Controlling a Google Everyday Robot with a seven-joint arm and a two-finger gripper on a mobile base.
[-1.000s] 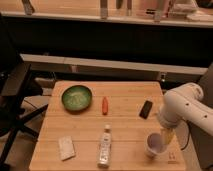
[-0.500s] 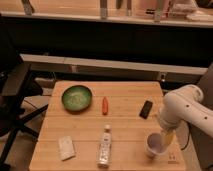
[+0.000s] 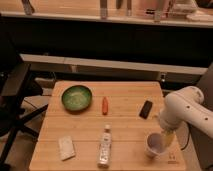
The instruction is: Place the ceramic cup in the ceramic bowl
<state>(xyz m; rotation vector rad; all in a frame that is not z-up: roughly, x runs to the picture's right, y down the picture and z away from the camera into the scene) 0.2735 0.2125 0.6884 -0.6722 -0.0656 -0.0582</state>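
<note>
Item: ceramic cup (image 3: 155,144), located lower right on the wooden table (image 3: 125,127), with the gripper (image 3: 167,136) set against its right rim; grip state cannot be told. The ceramic bowl (image 3: 77,97) is recorded upper left on the table, well apart. A dark wall (image 3: 100,40) is noted behind.

My only view: high above near edge of table (image 3: 125,95), angled down, moderately far, whole top visible; hand (image 3: 167,137) at lower right.

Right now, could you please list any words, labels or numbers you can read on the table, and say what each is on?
No text can be read.
Bottle: any label is too blurred to read.
The gripper is at the cup, which bears no visible writing.
</note>
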